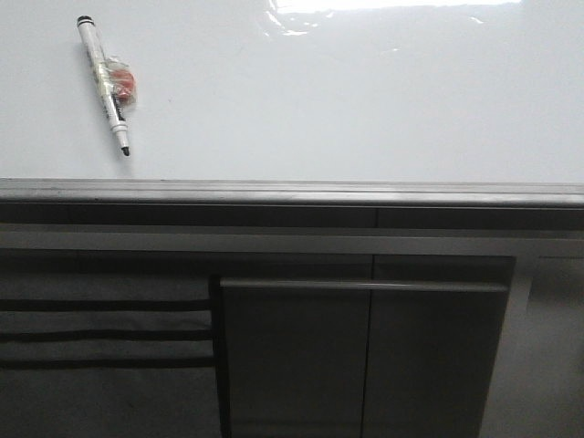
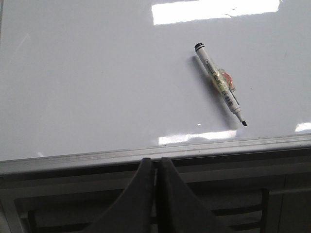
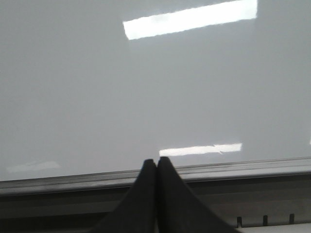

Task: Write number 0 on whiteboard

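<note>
Plainly, the glossy white whiteboard (image 1: 365,100) bears no written mark; a white marker pen with black uncapped tip (image 1: 103,84) lies tilted on its far-left part, clear of the grey metal edge rail (image 1: 292,192); the dark left gripper (image 2: 156,167) and right gripper (image 3: 156,167) hover back from that rail, fingers pressed together, holding nothing.

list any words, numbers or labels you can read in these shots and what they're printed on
Nothing can be read.
marker: there is dark print along its white barrel, too small and blurred to make out in the front or left wrist view.
whiteboard: no writing shows on it, only glare patches; no 0 is drawn yet.
dark cabinet panels below: no labels visible.
</note>
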You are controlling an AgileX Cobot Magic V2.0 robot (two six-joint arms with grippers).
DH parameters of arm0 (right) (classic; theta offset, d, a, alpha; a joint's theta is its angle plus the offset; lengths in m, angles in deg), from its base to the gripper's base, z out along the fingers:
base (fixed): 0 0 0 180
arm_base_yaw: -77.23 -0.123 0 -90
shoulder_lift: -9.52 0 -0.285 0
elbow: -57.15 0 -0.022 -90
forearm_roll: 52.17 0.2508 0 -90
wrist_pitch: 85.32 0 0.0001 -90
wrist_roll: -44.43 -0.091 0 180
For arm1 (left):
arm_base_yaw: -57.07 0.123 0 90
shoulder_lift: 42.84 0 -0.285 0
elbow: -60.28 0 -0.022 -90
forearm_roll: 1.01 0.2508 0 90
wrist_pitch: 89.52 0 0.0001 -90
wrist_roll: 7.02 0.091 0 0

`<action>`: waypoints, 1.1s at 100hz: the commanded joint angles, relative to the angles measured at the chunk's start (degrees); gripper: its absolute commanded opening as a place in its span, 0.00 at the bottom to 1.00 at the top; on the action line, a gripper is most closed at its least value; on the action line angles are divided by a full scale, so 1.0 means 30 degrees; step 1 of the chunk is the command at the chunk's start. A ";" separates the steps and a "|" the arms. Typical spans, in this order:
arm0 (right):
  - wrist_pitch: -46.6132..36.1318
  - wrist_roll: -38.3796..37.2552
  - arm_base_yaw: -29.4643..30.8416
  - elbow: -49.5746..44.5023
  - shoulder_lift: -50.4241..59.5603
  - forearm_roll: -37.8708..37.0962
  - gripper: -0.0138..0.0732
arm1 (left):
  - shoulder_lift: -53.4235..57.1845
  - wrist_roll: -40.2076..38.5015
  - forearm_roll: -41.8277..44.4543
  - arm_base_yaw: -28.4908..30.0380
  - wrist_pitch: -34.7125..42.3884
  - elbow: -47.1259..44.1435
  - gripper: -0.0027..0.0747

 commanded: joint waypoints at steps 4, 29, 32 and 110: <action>-0.1444 0.0063 0.0070 -0.0196 0.0340 -0.0022 0.08 | -0.0367 -0.0137 -0.0114 0.0051 0.1465 -0.0452 0.01; -0.1444 0.0063 0.0070 -0.0196 0.0340 -0.0022 0.08 | -0.0367 -0.0137 -0.0114 0.0051 0.1465 -0.0452 0.01; -0.1444 0.0063 0.0070 -0.0196 0.0340 -0.0022 0.08 | -0.0367 -0.0137 -0.0114 0.0051 0.1465 -0.0452 0.01; 0.1570 0.0063 0.0070 0.2179 0.0315 -0.0022 0.08 | -0.0367 -0.0137 -0.2428 0.0051 0.2129 0.1303 0.01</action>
